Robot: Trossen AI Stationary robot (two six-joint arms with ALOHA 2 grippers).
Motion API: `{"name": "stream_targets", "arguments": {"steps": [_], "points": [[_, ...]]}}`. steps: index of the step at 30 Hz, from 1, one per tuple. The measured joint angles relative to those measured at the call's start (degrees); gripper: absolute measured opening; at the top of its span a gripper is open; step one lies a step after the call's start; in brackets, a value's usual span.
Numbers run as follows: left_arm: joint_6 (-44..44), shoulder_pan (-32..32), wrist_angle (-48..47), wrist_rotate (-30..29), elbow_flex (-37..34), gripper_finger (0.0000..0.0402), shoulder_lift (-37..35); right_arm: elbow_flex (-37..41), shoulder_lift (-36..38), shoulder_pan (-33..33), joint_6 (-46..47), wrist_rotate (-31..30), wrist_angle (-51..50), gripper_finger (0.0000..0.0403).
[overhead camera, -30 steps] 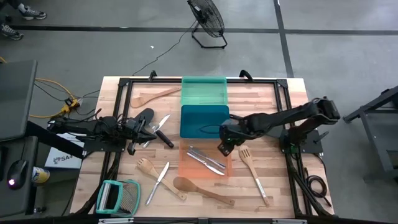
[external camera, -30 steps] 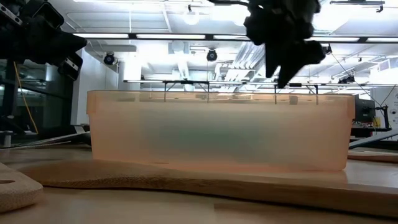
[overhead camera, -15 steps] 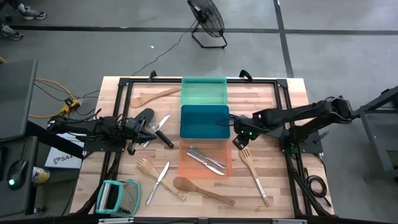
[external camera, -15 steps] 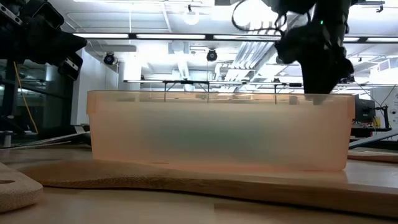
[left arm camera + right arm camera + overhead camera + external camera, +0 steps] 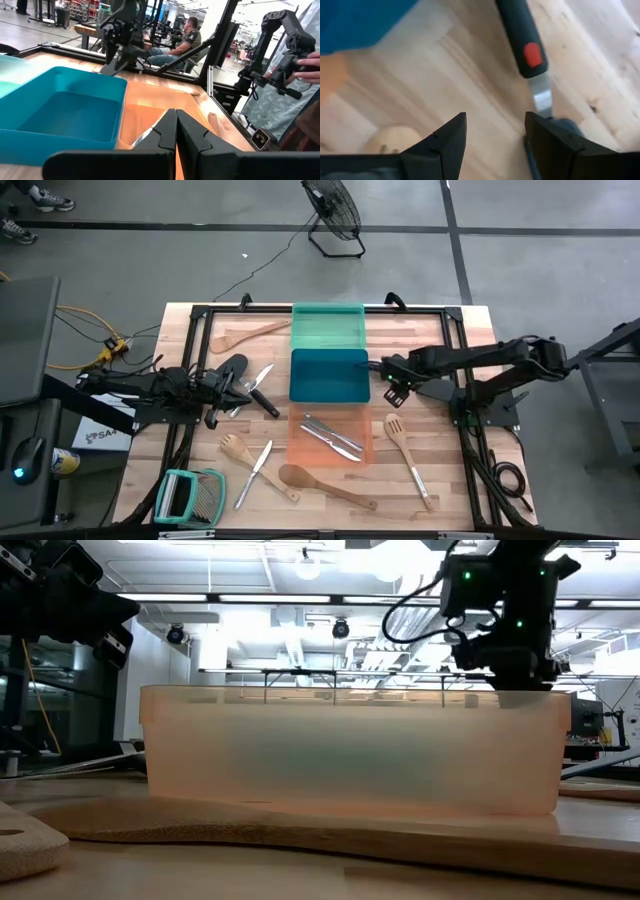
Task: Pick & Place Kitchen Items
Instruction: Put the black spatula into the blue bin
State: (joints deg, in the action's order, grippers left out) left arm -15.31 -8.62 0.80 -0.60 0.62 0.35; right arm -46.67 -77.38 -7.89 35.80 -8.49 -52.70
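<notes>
Counting four knives [image 5: 333, 435], three trays [image 5: 328, 375]

The surface [image 5: 440, 480] is pale planked wood with a smooth, matt grain. Around the orange tray [image 5: 300, 450], a frosted, translucent plastic, lie pale unvarnished wooden spoons [image 5: 322, 486] and a slotted wooden spatula [image 5: 408, 459]; inside it rest shiny silver metal knives [image 5: 333, 436]. Just behind it the blue tray [image 5: 328, 385] is opaque, smooth plastic with a slight gloss. The right end effector [image 5: 495, 137] has matt dark fingers, above a black-handled utensil [image 5: 520, 40] with a red dot and metal neck.
</notes>
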Motion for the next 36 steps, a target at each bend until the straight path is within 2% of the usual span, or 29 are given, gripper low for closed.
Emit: {"name": "stream_targets", "arguments": {"steps": [14, 22, 32, 36], "points": [[0.0, 0.0, 0.0, 0.0, 0.0, 0.0, 0.0, 0.1, -8.8, -8.2, -9.3, -2.0, -0.2, 0.0193], [0.0, 0.0, 0.0, 0.0, 0.0, 0.0, 0.0, 0.1, -12.9, -10.9, -17.7, -1.8, 3.6, 0.0193], [0.0, 0.0, 0.0, 0.0, 0.0, 0.0, 0.0, 0.0, -14.9, -13.5, -22.0, -1.0, 5.6, 0.0193], [0.0, 0.0, 0.0, 0.0, 0.0, 0.0, 0.0, 0.0, -15.0, -14.8, -23.4, 1.4, 6.3, 0.0184]]}}
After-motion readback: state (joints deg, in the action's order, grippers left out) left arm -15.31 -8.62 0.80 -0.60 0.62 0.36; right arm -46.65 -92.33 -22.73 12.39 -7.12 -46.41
